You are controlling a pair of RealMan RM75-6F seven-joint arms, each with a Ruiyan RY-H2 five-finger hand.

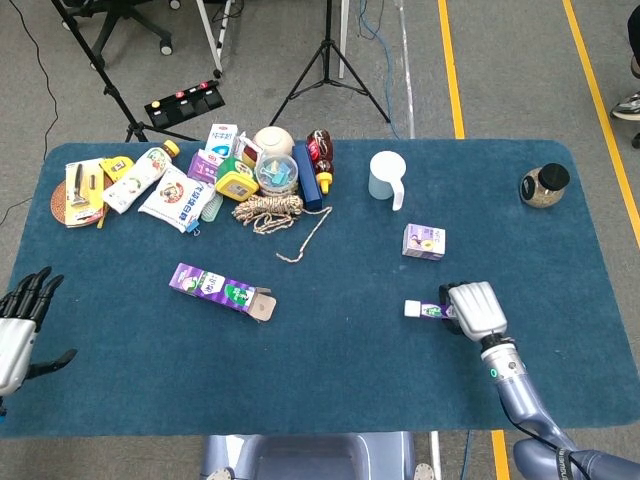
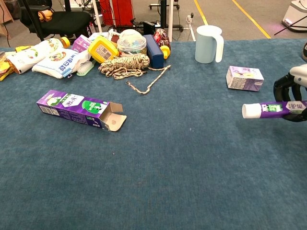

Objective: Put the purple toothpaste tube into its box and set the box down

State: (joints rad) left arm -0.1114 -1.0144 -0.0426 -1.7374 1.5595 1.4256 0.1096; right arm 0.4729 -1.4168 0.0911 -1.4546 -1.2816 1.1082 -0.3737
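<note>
The right robot hand (image 2: pixel 293 91) gripped the purple toothpaste tube (image 2: pixel 269 109) above the desk (image 2: pixel 192 158), cap pointing left toward the open-flapped box (image 2: pixel 79 108). The left robot hand (image 1: pixel 20 330) hung empty, fingers spread.

Purple toothpaste tube (image 2: pixel 276 109) with white cap, purple-and-green box (image 2: pixel 78 108), pale-blue mug (image 2: pixel 209 43), dark-blue tablecloth (image 2: pixel 182 167).

R hand (image 1: pixel 474 309) fingers curled on toothpaste tube (image 2: pixel 273 109), ~4 o'clock | L hand (image 1: pixel 18 332) fingers spread, holds nothing, ~8 o'clock
</note>
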